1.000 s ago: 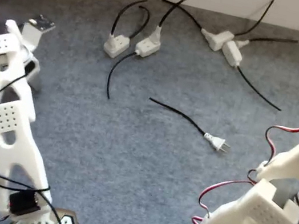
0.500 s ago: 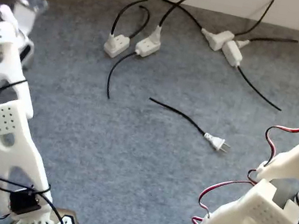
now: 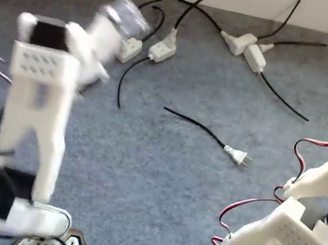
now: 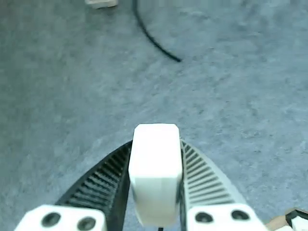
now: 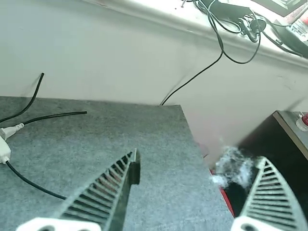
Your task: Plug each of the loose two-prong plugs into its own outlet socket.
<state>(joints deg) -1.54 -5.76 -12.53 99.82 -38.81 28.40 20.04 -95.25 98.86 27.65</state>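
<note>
The left gripper (image 4: 156, 144) is clamping a white block (image 4: 156, 183) and hanging near a socket (image 3: 128, 49). The right gripper (image 5: 198, 161) is gaping wide, while the loose plug (image 3: 239, 155) is lying mid-carpet (image 3: 159, 185), well apart from both.

Left pincer (image 4: 156, 143) clamped (on a white block (image 4: 155, 178)), right pincer (image 5: 198, 158) agape.

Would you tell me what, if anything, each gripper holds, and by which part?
The left gripper holds a white block, clamped by its two opposite sides. The right gripper is open and holds nothing.
</note>
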